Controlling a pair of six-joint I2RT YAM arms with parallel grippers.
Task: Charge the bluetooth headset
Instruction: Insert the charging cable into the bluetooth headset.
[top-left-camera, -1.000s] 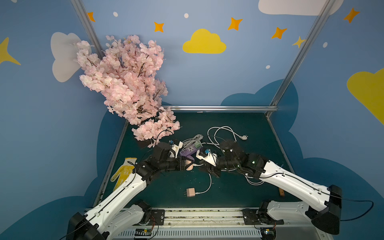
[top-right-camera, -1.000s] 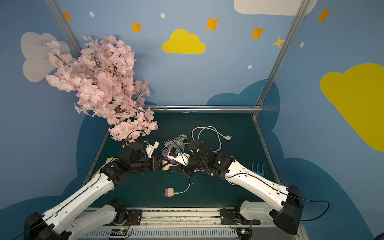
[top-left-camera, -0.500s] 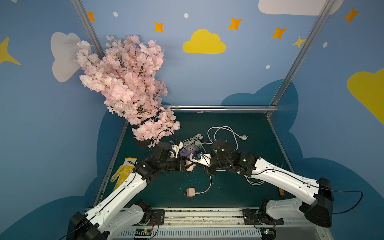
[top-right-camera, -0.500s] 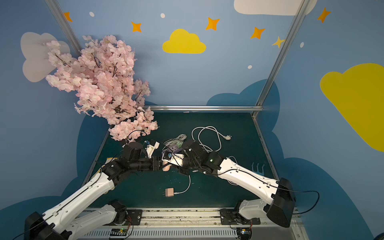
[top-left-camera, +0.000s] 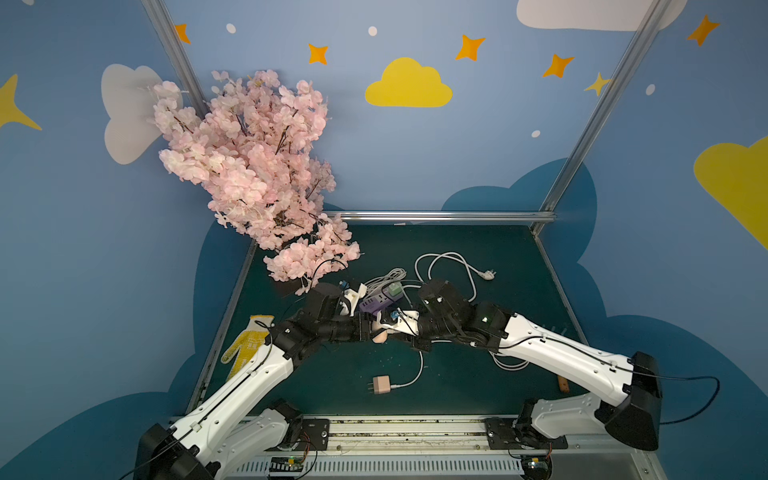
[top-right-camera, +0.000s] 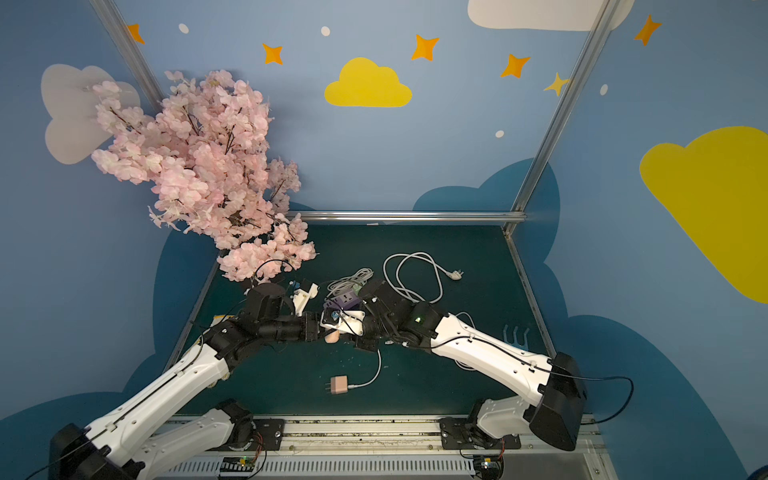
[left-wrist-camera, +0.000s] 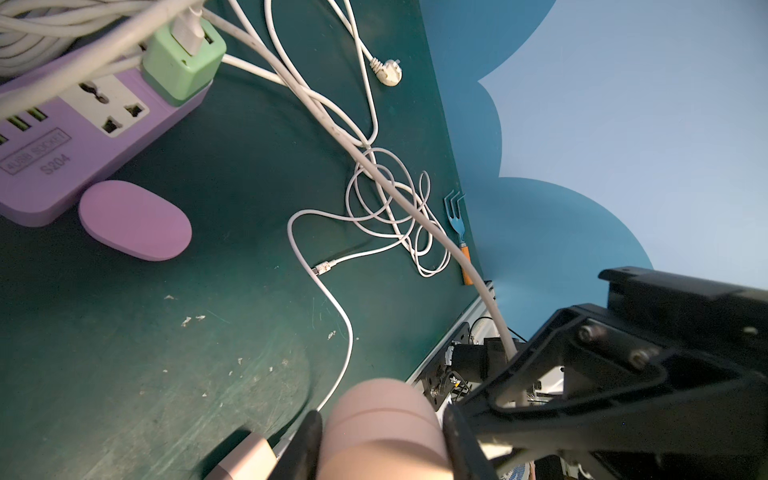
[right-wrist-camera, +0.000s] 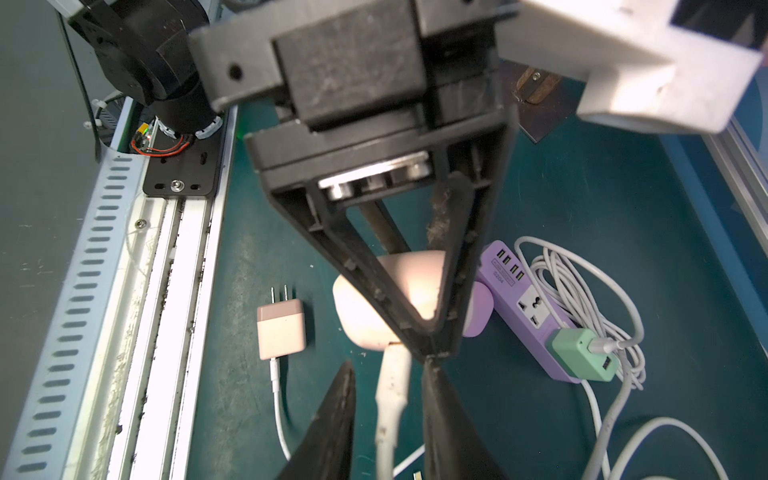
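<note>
The bluetooth headset's pink case (left-wrist-camera: 382, 428) is clamped between the fingers of my left gripper (left-wrist-camera: 382, 417), just above the green mat in both top views (top-left-camera: 379, 337) (top-right-camera: 331, 337). In the right wrist view, the white cable plug (right-wrist-camera: 392, 374) meets the edge of the case (right-wrist-camera: 357, 307). My right gripper (right-wrist-camera: 388, 374) stands open around that plug, with a small gap on each side. Another cable (top-left-camera: 417, 370) runs to a pink wall adapter (top-left-camera: 381, 384) lying unplugged on the mat. The two grippers (top-left-camera: 370, 330) (top-left-camera: 409, 338) face each other tip to tip.
A purple power strip (left-wrist-camera: 83, 137) with a green adapter (left-wrist-camera: 183, 62) lies just behind the grippers, a purple oval case (left-wrist-camera: 133, 220) beside it. Loose white cords (top-left-camera: 457, 266) lie at the back right. A pink blossom tree (top-left-camera: 257, 166), a yellow glove (top-left-camera: 247, 345) and a blue fork (top-right-camera: 515, 334) sit along the edges.
My right arm has shifted a little left, towards the case in the left gripper. The left arm and the case have stayed put.
</note>
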